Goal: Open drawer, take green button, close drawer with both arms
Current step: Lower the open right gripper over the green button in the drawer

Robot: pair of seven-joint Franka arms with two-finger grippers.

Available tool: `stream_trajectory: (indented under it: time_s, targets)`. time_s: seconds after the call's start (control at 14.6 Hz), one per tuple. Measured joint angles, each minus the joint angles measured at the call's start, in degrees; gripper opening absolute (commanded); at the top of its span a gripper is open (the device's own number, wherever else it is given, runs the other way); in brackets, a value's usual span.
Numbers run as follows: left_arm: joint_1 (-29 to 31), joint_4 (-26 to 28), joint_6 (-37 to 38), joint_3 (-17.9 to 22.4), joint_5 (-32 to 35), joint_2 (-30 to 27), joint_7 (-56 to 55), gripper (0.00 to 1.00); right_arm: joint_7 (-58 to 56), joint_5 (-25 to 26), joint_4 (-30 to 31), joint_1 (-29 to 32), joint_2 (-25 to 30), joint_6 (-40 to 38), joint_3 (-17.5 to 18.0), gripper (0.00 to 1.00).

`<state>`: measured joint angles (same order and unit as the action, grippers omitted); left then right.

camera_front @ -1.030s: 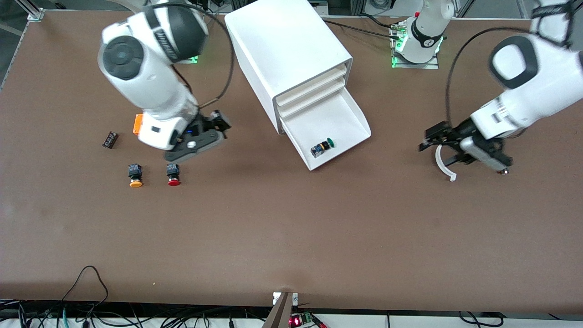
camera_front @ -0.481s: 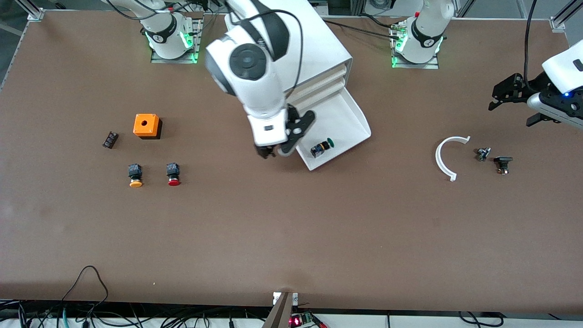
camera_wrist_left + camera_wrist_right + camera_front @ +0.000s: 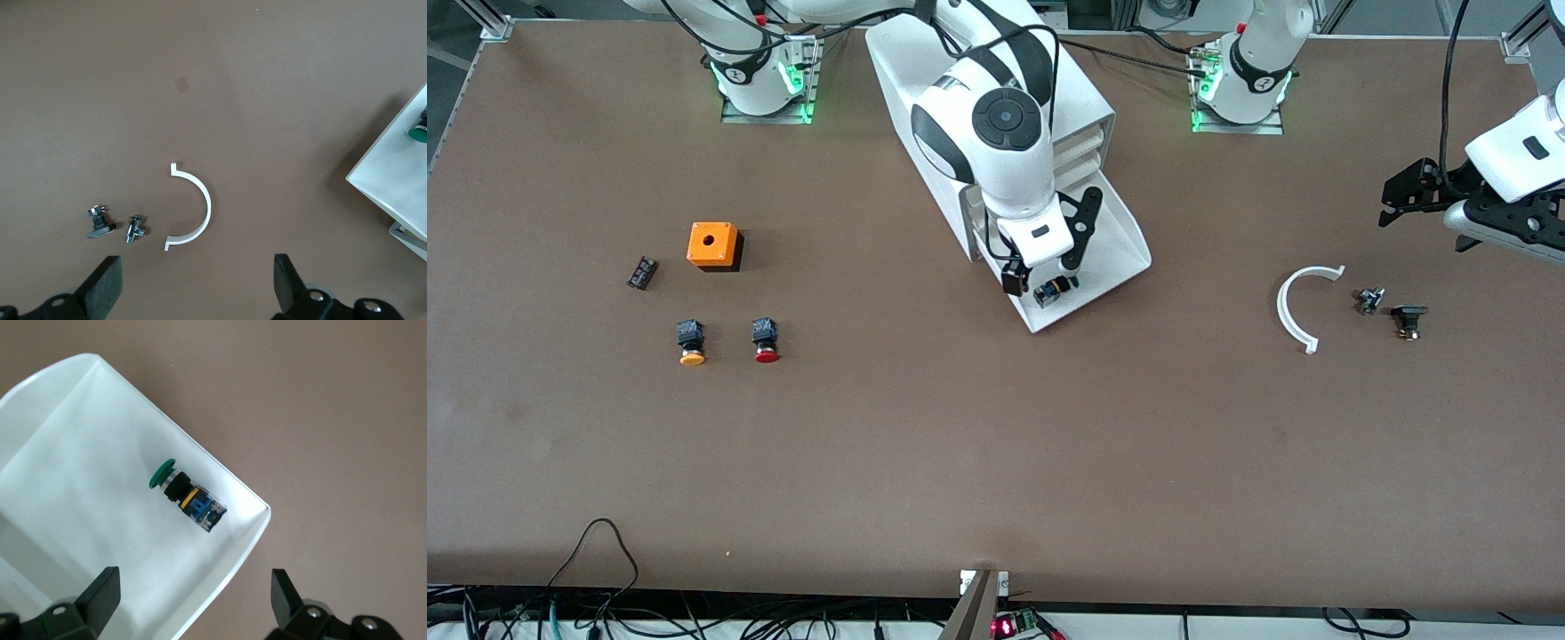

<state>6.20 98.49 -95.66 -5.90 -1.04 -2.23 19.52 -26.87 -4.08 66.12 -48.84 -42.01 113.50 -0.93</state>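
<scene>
The lowest drawer (image 3: 1112, 236) of the white cabinet (image 3: 987, 98) stands pulled open. The green-capped button (image 3: 1055, 287) lies on its side in the drawer, near the front corner. My right gripper (image 3: 1040, 274) is open above the drawer, with the button still well below its fingertips. In the right wrist view the button (image 3: 189, 497) lies on the drawer floor (image 3: 80, 487) ahead of the open gripper (image 3: 193, 593). My left gripper (image 3: 1427, 213) is open and empty, up in the air at the left arm's end of the table. It shows open in the left wrist view (image 3: 197, 283).
A white arc piece (image 3: 1288, 307) and two small metal parts (image 3: 1369, 300) (image 3: 1408, 318) lie below the left gripper. An orange box (image 3: 713, 244), an orange-capped button (image 3: 691, 342), a red-capped button (image 3: 765, 340) and a small black part (image 3: 641, 272) lie toward the right arm's end.
My right arm has swung from near the orange box to over the open drawer. My left gripper has lifted away from the arc piece toward the table's end.
</scene>
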Motion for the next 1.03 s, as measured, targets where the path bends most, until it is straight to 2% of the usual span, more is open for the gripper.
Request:
stream_trajectory:
  time_s: [0.41, 1.03]
  targets:
    - [-2.01, -0.72, -0.05, -0.1, 0.03, -0.15, -6.0, 1.0, -3.73, 5.55, -0.08, -1.89, -4.04, 6.68, -0.06, 1.0]
    - [-2.05, -1.53, -1.54, 0.28, 0.03, -0.16, -8.31, 1.0, -11.63, 5.76, -0.13, -2.72, -5.41, 7.64, -0.43, 1.0]
